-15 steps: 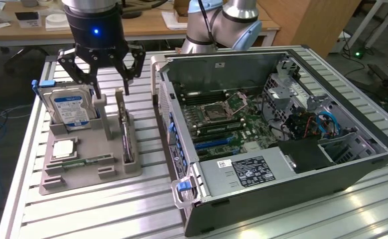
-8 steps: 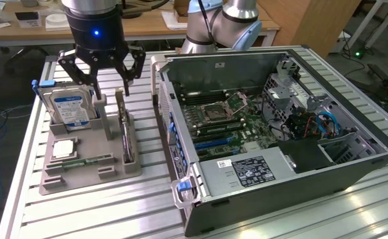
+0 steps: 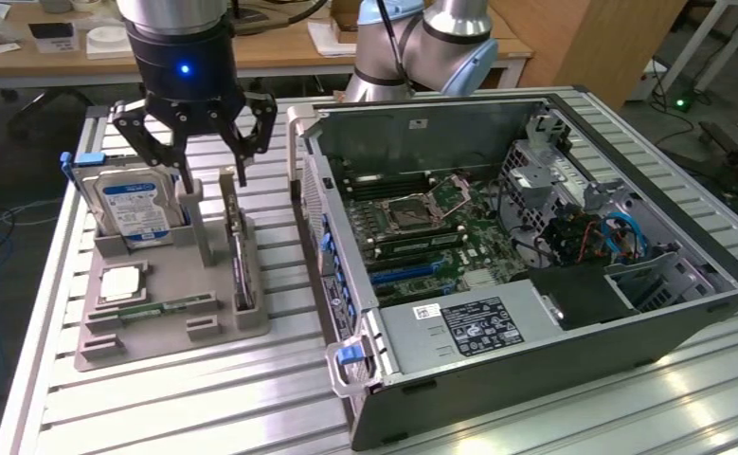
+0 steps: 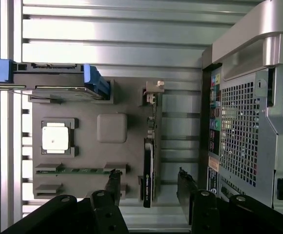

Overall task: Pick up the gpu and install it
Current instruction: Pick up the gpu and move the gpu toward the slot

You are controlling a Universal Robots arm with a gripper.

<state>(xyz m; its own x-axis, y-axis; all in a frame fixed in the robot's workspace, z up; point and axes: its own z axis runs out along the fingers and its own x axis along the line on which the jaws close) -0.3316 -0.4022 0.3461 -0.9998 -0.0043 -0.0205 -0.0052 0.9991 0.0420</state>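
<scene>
Wrist view: gpu (image 4: pixel 149 156) centred beneath wide-spread hand (image 4: pixel 149 172).

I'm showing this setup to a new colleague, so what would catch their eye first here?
The big open black-and-silver computer case with its green motherboard exposed dominates the exterior view's right. At that view's left, the black gripper hangs open over a grey parts holder, above the thin dark gpu card standing on edge beside a blue-labelled silver hard drive.

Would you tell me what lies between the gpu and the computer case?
Between gpu and computer case: the grey holder's edge, then bare slatted table, shown in exterior and wrist views.
</scene>
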